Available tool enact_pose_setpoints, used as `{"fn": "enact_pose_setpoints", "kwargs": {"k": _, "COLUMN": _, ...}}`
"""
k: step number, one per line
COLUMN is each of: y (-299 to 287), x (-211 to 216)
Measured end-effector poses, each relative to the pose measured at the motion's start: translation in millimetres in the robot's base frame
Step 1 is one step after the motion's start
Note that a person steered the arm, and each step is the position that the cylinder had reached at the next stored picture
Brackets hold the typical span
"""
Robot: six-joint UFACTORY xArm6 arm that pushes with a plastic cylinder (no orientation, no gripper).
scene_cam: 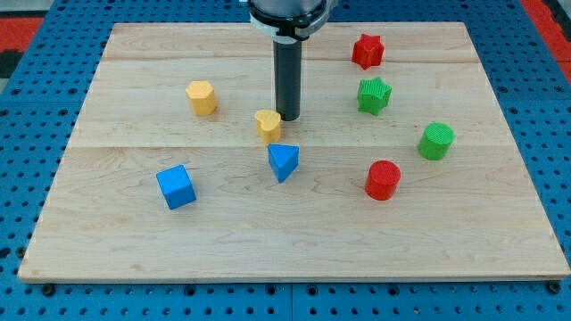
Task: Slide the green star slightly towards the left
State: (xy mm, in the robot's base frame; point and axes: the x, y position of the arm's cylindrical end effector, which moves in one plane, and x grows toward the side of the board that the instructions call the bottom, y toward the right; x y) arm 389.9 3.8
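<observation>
Had no jaws to spread or press together: ended in a straight dark rod, standing upright over the counter (134,241). Set my tip (287,119) down on the wood near the middle of the view, just beside the small yellow block (268,125), at that block's upper right; could not tell whether touching it or a hair apart.

Found the green star (375,95) well apart from my tip, off toward the view's right and slightly higher, lying flat on the wood with nothing against it. Saw the red star (367,51) above it, near the view's top. Saw the green cylinder (436,141) below and to the right of the green star, and the red cylinder (383,179) lower again, near the green cylinder's lower left.

Noted the blue triangle (284,162) just below the small yellow block, near it but apart. Noted the blue cube (176,186) farther toward the view's left and bottom. Noted a second yellow block (202,97), many-sided, left of the rod and clear of everything else.

Made out pale wooden planks in the counter, with a blue perforated surface (18,160) around its edges.
</observation>
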Motion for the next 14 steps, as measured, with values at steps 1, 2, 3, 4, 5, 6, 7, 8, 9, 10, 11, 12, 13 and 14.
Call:
{"fn": "enact_pose_setpoints", "kwargs": {"k": 1, "y": 77, "x": 0}}
{"fn": "enact_pose_setpoints", "kwargs": {"k": 2, "y": 156, "x": 2}}
{"fn": "enact_pose_setpoints", "kwargs": {"k": 3, "y": 172, "x": -5}}
{"fn": "enact_pose_setpoints", "kwargs": {"k": 4, "y": 172, "x": -14}}
{"fn": "enact_pose_setpoints", "kwargs": {"k": 5, "y": 172, "x": -24}}
{"fn": "enact_pose_setpoints", "kwargs": {"k": 6, "y": 172, "x": -27}}
{"fn": "enact_pose_setpoints", "kwargs": {"k": 7, "y": 170, "x": -27}}
{"fn": "enact_pose_setpoints", "kwargs": {"k": 8, "y": 149, "x": -27}}
{"fn": "enact_pose_setpoints", "kwargs": {"k": 9, "y": 123, "x": -28}}
{"fn": "enact_pose_setpoints", "kwargs": {"k": 10, "y": 195, "x": -17}}
{"fn": "enact_pose_setpoints", "kwargs": {"k": 11, "y": 236, "x": -16}}
{"fn": "enact_pose_setpoints", "kwargs": {"k": 12, "y": 262, "x": -16}}
{"fn": "enact_pose_setpoints", "kwargs": {"k": 13, "y": 287, "x": -16}}
{"fn": "enact_pose_setpoints", "kwargs": {"k": 14, "y": 304, "x": -16}}
